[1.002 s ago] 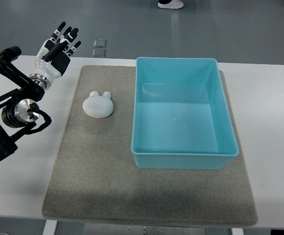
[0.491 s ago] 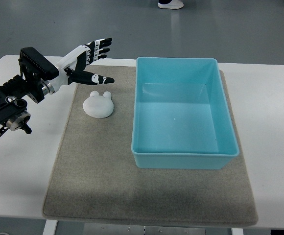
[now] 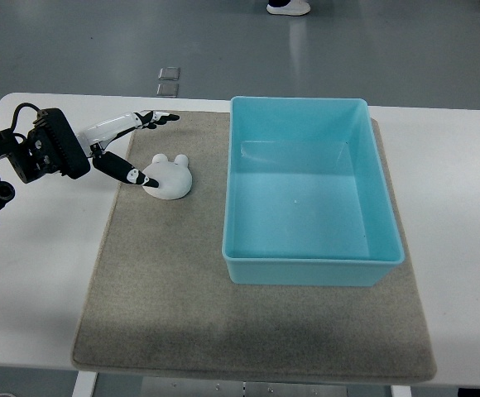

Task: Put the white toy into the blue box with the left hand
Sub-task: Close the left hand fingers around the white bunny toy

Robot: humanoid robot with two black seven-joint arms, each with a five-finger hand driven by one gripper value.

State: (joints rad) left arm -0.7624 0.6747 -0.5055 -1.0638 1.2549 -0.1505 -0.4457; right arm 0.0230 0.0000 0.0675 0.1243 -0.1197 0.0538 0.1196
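- The blue box (image 3: 311, 190) stands empty on the grey mat (image 3: 165, 273).
- The left hand (image 3: 124, 149) is spread wide, holding nothing, its thumb at the toy's left edge.
- The white toy (image 3: 168, 177) lies on the mat left of the box; a shallow grasp could push it away.

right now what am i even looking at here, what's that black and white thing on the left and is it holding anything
This is a single camera looking steeply down at a white table from the robot's own side. The black and white thing is the robot's left arm, coming in from the left edge and ending in a left hand with fingers. The fingers are spread: the thumb tip is at the edge of the white toy, a small animal shape with two ears, while the other fingers reach out past it. Nothing is held yet. The toy lies on a grey mat, and beside it, to the right, stands an empty blue box. The right arm is out of view.
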